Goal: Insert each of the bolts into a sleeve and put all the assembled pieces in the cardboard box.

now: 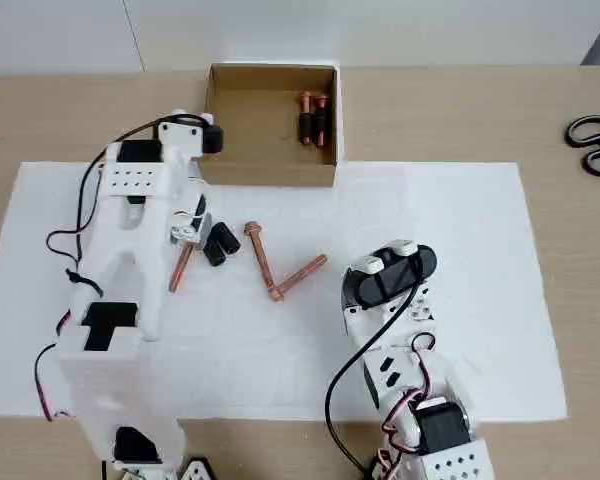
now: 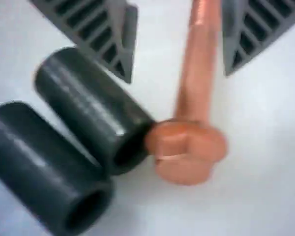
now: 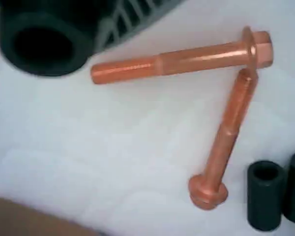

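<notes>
Now bolt [image 2: 196, 88] lies between left tool's [image 2: 179, 69] parted fingers [image 2: 103, 34]; right tool [image 3: 78, 29] grips sleeve [image 3: 42, 46].

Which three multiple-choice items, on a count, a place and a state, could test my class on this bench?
1. How many loose bolts lie on the white paper? A one; B three; C five.
2. Where are the assembled pieces? A in the cardboard box; B on the white paper; C on the bare tabletop.
3. How is the left claw? A shut on a sleeve; B open above the box; C open astride a bolt.
Answers: B, three copper bolts show on the paper; A, two sleeved bolts lie within the box walls; C, its fingers stand apart either side of the shank.
</notes>
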